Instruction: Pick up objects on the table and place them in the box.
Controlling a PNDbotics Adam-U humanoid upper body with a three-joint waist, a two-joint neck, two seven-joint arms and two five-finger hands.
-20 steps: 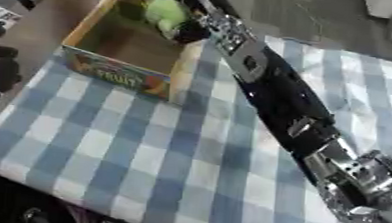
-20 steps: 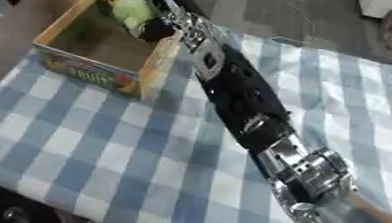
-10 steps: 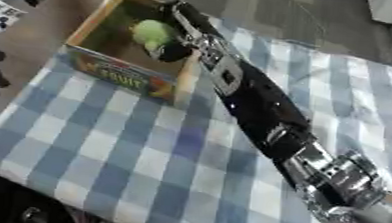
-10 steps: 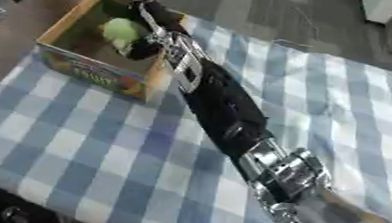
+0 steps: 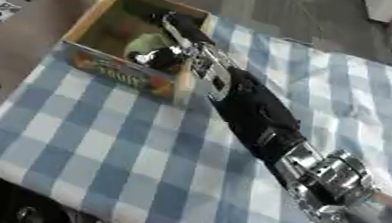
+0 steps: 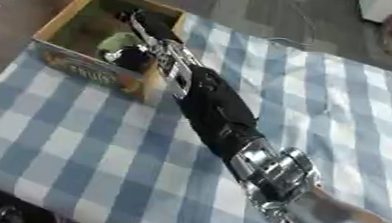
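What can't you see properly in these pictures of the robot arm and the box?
- Green object in the box: blurred in both eye views and partly covered by the right hand, so what it is stays unclear.
- Right hand's fingers: motion blur hides whether they hold the green object.
- Box floor: mostly hidden by the hand.
- Left hand: only dark shapes at the left edge of the left eye view.

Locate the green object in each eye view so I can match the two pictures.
Left eye view: the green object sits upper left of centre, inside the box, against the right hand.
Right eye view: the same, shifted further left.
Shared landmark: the box's printed front wall.
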